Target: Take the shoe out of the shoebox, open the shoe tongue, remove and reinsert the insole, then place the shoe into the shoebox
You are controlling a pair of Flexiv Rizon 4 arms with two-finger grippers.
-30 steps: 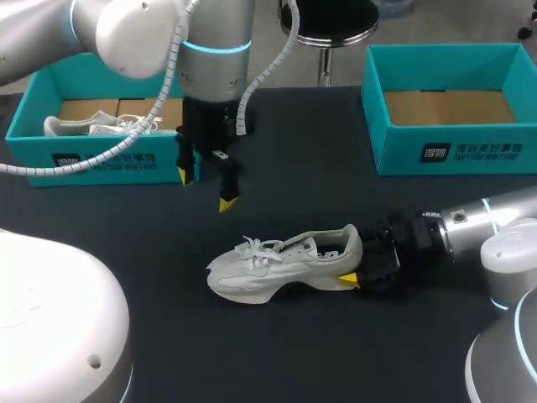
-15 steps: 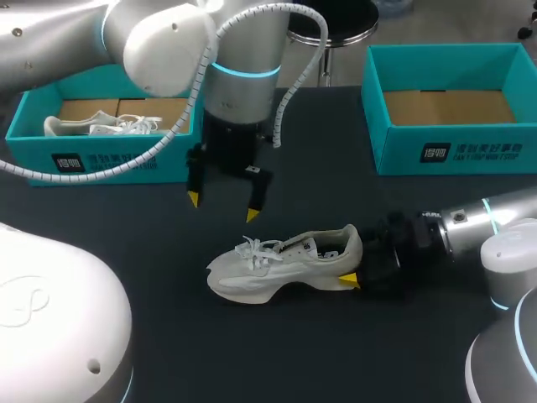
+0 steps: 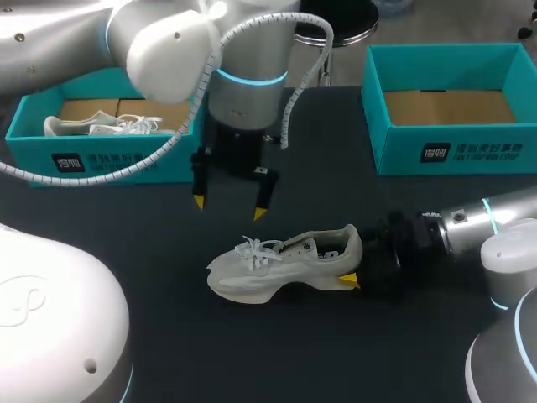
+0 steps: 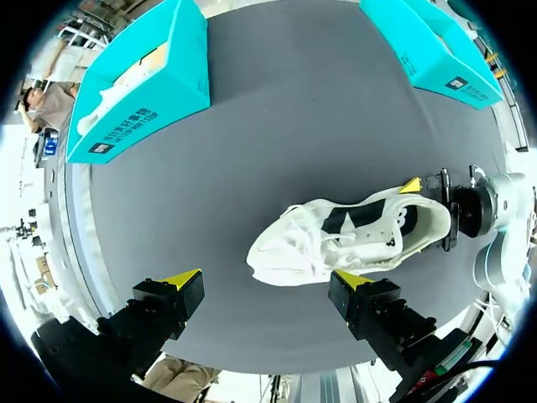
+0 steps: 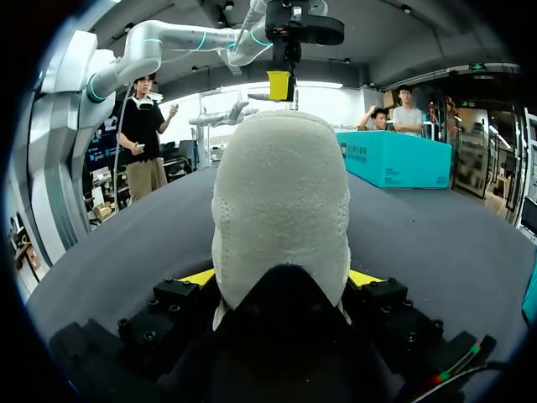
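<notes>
White shoe [image 3: 285,262] lies on the table [image 3: 336,361] outside the shoebox [image 3: 453,155], heel clamped between the right gripper's [image 3: 354,267] fingers. The left gripper [image 3: 228,207] hangs over it, fingers apart. Likely only step 1 is done: tongue, insole and reboxing remain.

The left arm [image 3: 243,59] hangs its left gripper [image 3: 229,207] pointing straight down with fingers wide apart, while the right gripper [image 3: 357,269] lies low and level, clamping the heel of the shoe [image 3: 268,267]

left gripper [image 3: 229,208] shifted right and lower toward the shoe [image 3: 281,262], wrist rotated, fingers spread wider, now above the laces
</notes>
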